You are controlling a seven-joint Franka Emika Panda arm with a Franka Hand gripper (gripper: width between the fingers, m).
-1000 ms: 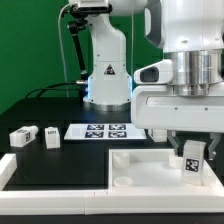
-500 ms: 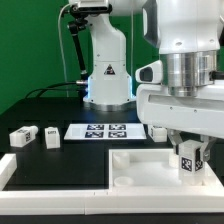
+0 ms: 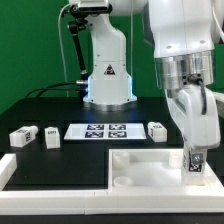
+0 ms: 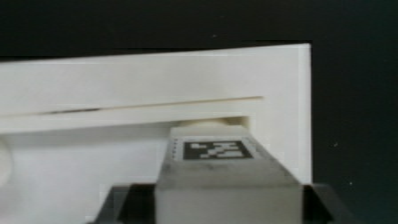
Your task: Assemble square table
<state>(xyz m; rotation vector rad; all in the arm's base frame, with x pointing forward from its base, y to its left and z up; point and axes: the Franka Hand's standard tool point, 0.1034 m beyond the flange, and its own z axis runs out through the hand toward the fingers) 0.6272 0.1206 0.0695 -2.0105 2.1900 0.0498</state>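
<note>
The white square table top (image 3: 150, 165) lies at the front right inside the white border rails. My gripper (image 3: 196, 160) is tilted and shut on a white tagged leg block (image 3: 195, 162), holding it low over the top's right side. In the wrist view the held leg block (image 4: 221, 165) sits between my dark fingers (image 4: 125, 205), with the white top (image 4: 107, 100) right behind it. Three more leg blocks lie on the black table: two at the exterior view's left (image 3: 21, 136) (image 3: 52, 137) and one (image 3: 157, 131) right of the marker board.
The marker board (image 3: 101, 130) lies flat in the middle. White border rails (image 3: 50, 170) run along the front and left. The robot base (image 3: 105, 70) stands at the back with a cable on the exterior view's left.
The gripper has turned, keeping the held leg block over the top's right side. This uncovered the leg block right of the marker board.
</note>
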